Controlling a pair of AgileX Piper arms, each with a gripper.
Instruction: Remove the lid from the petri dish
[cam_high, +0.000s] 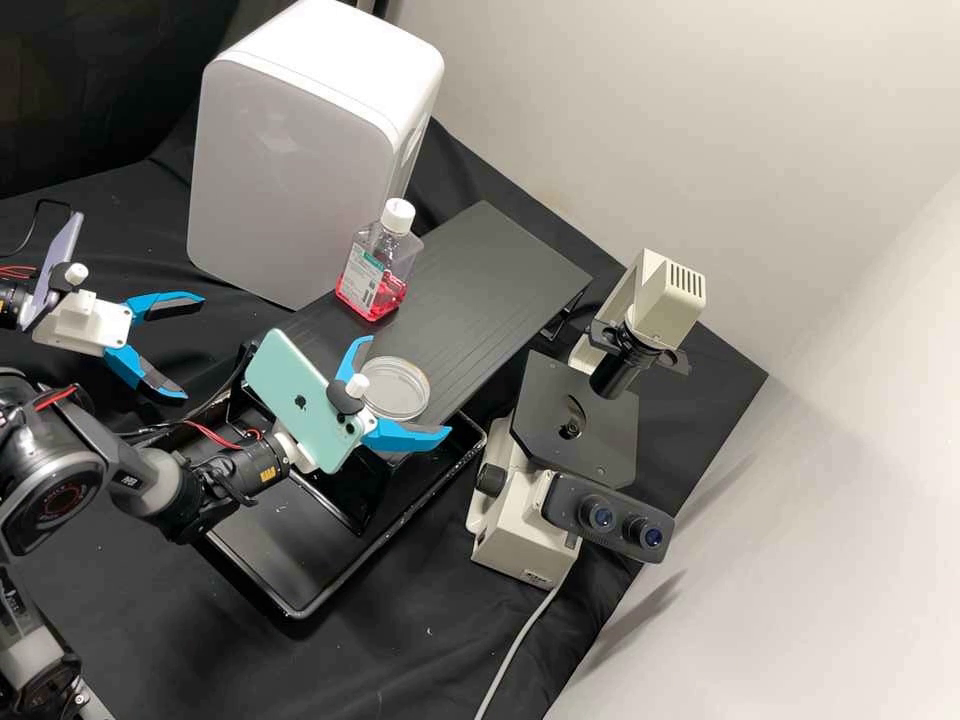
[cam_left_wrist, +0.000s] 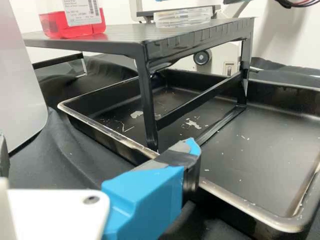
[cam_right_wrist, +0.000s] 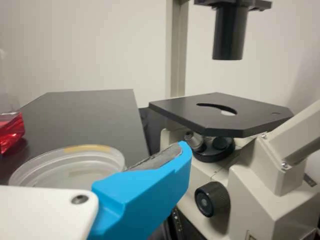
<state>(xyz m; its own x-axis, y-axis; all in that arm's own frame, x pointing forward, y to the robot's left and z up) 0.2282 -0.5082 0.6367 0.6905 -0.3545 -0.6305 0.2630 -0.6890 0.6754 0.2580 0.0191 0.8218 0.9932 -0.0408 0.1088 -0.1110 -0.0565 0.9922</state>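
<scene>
Black bench (cam_high: 400, 640): petri dish (cam_high: 392, 386) sits lidded on the shelf (cam_high: 480, 290), at its near corner, the right gripper (cam_high: 405, 390) with fingers spread either side of it; left gripper (cam_high: 190, 345), fingers spread too, hangs beside the shelf.

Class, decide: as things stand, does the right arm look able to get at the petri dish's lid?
Probably yes. The right tool is open, its blue fingers on either side of the petri dish on the black shelf; nothing stands between.

Clear glossy plastic petri dish (cam_high: 394, 388) (smooth)
</scene>
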